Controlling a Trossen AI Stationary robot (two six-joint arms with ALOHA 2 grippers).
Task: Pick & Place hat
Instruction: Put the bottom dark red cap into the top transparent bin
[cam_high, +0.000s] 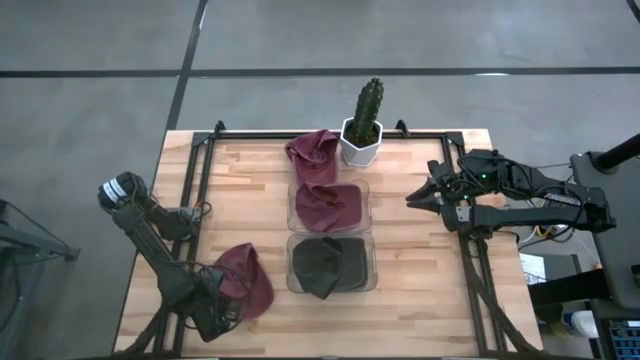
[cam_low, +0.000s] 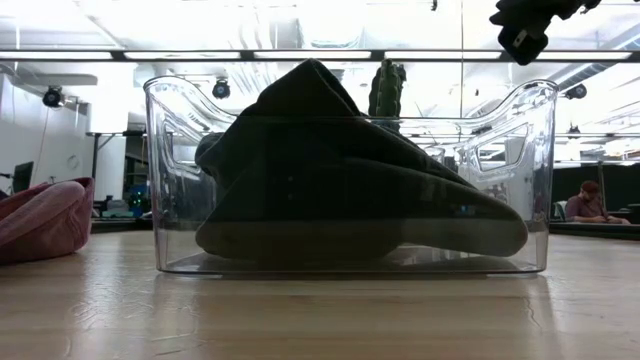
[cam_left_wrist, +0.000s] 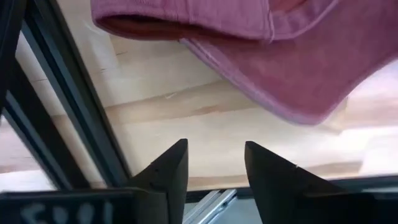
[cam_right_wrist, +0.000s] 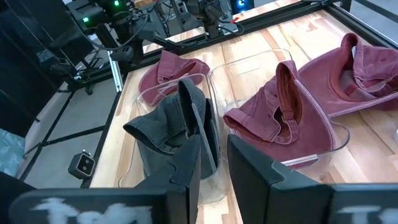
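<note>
A maroon cap (cam_high: 250, 280) lies on the table near its near-left corner, also seen as the cap (cam_low: 40, 220) and, with its brim, as the cap (cam_left_wrist: 280, 68). My left gripper (cam_high: 215, 312) is open just on the near side of it; the gripper (cam_left_wrist: 214, 165) stands off the brim and touches nothing. A dark cap (cam_high: 328, 264) sits in a clear bin (cam_low: 350, 265). A second maroon cap (cam_high: 328, 205) fills the bin behind it. A third maroon cap (cam_high: 312, 155) lies on the table by the cactus pot. My right gripper (cam_high: 425, 197) hovers open to the right of the bins, above the table, and shows as the gripper (cam_right_wrist: 214, 168).
A white pot with a cactus (cam_high: 363, 125) stands at the far edge. Black frame rails (cam_high: 200, 200) run along the table's left and right sides and its far edge. Bare wood lies between the bins and the right rail. People sit in the room behind (cam_low: 583, 205).
</note>
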